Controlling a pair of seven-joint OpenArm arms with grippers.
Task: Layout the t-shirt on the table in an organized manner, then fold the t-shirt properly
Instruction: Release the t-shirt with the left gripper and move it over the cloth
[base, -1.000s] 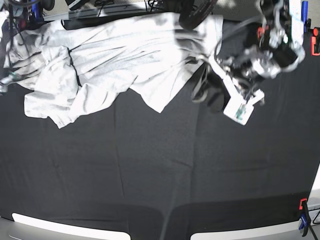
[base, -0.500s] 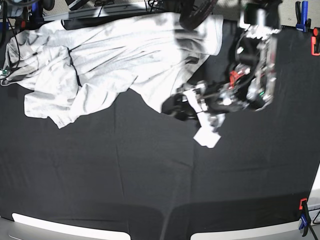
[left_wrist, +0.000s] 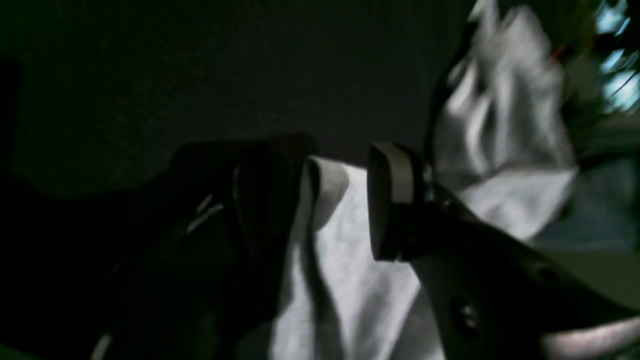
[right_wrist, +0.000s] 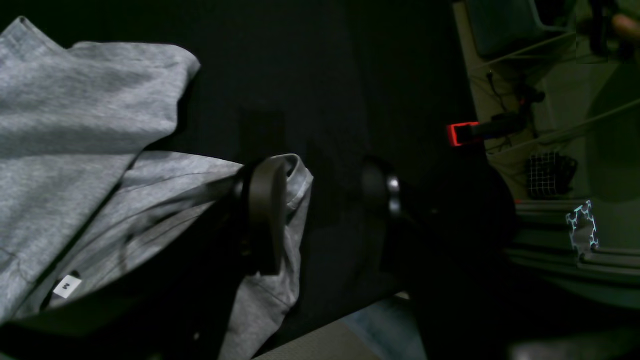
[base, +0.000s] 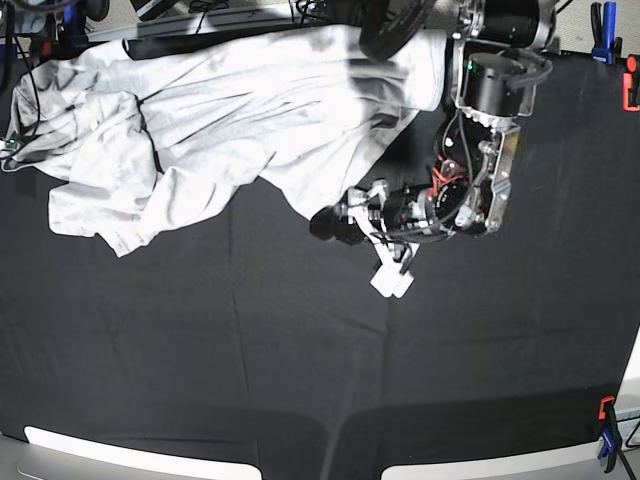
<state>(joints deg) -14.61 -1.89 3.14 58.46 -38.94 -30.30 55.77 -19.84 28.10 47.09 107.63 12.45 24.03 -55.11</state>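
Observation:
The white t-shirt lies crumpled across the far left and middle of the black table. My left gripper sits at the shirt's lower right corner. In the left wrist view, the left gripper is open, with a fold of the t-shirt standing between its jaws and a gap to the left pad. My right gripper is open at the shirt's left side. A hem of the grey-looking t-shirt lies against its left finger, and nothing is between the jaws.
The left arm's body stretches from the far right edge toward the middle. Red and blue clamps sit at the far right corner, and another clamp at the near right. A size label shows inside the collar.
The left arm has swung from the table's right side down and leftward, and its gripper now reaches the shirt's lower right corner. The shirt has not moved.

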